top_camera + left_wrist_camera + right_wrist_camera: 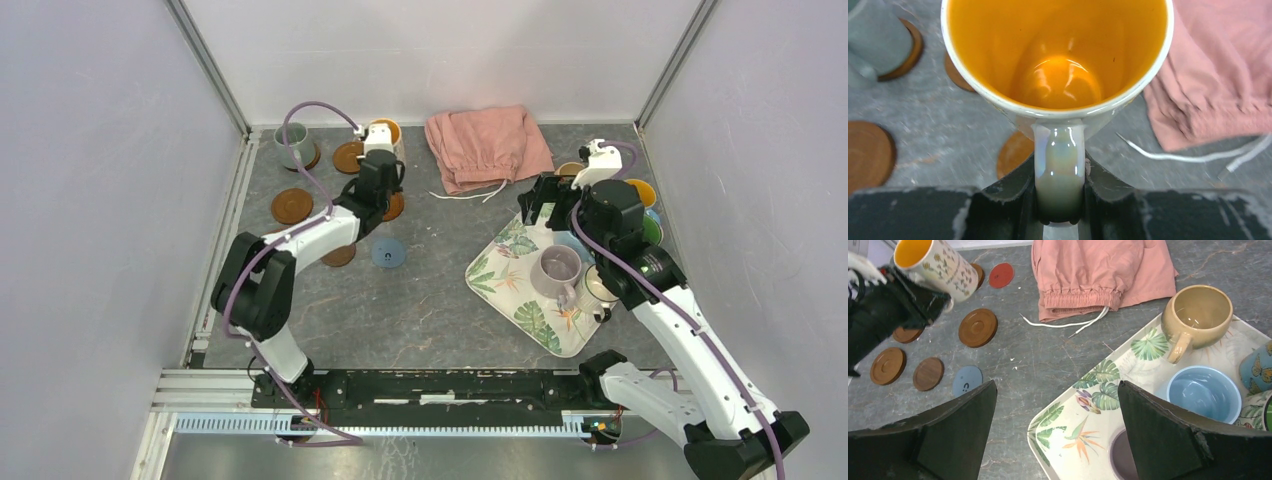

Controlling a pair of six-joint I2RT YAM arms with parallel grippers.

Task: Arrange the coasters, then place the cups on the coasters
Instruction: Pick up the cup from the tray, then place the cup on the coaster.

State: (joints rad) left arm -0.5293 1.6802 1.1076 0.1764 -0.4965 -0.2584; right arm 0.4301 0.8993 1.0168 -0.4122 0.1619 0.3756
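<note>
One orange-lined mug: the left gripper is pinching its handle between narrow jaws. The mug is tilting over the far left of the surface, apparently lifted clear, though the gap is hard to judge. One grey-green mug is sitting on a brown coaster in the far left corner. Several bare brown coasters are lying near the left gripper, with a blue coaster beside them and a red coaster farther back. Right gripper: jaws are standing wide, gripping nothing, over the left edge of the leaf-patterned tray. A beige mug, light blue mug and lilac mug are resting on that tray. One pink cloth is lying just beyond it.
</note>
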